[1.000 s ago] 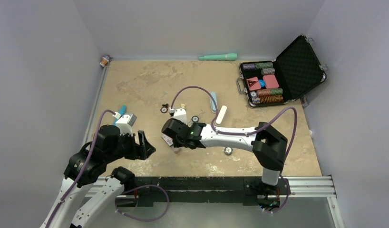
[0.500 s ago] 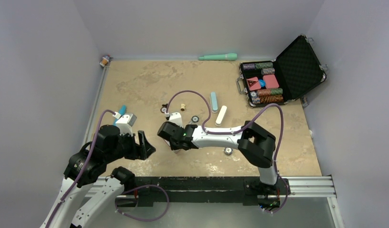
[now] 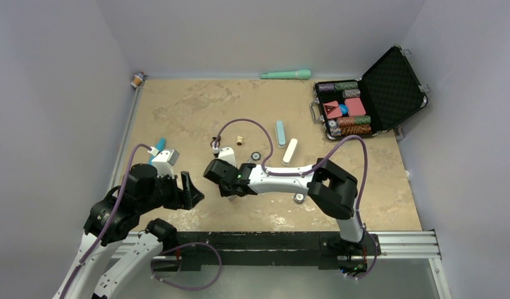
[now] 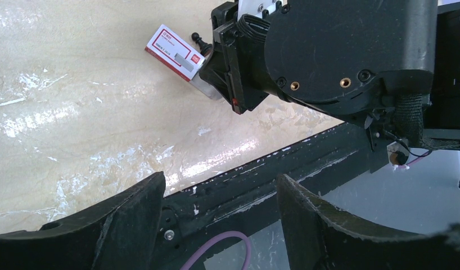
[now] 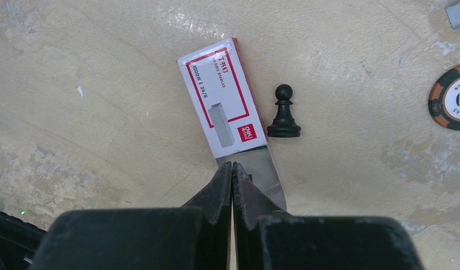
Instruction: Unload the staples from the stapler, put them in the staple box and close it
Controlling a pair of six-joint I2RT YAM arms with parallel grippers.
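The stapler lies apart in two pieces right of centre: the pale-blue oblong (image 3: 280, 133) and the white oblong (image 3: 290, 151) beside it. My right gripper (image 3: 225, 190) is well to their left, shut, with nothing seen between the jaws. In the right wrist view its tips (image 5: 232, 166) sit over the grey inner tray (image 5: 264, 169) sliding out of a red-and-white staple box (image 5: 219, 104). A loose staple strip (image 5: 457, 14) lies at the top right. My left gripper (image 3: 189, 190) is open and empty; its fingers (image 4: 132, 219) hang over the front left of the table top.
A black chess pawn (image 5: 284, 112) lies on its side next to the box, with a poker chip (image 5: 450, 104) further right. An open black chip case (image 3: 371, 93) sits at the back right and a mint-green stick (image 3: 285, 75) at the back wall. A blue pen-like tube (image 3: 158, 148) lies by the left arm.
My right arm has moved slightly left and down, and its gripper now sits over the staple box. The left arm has not moved.
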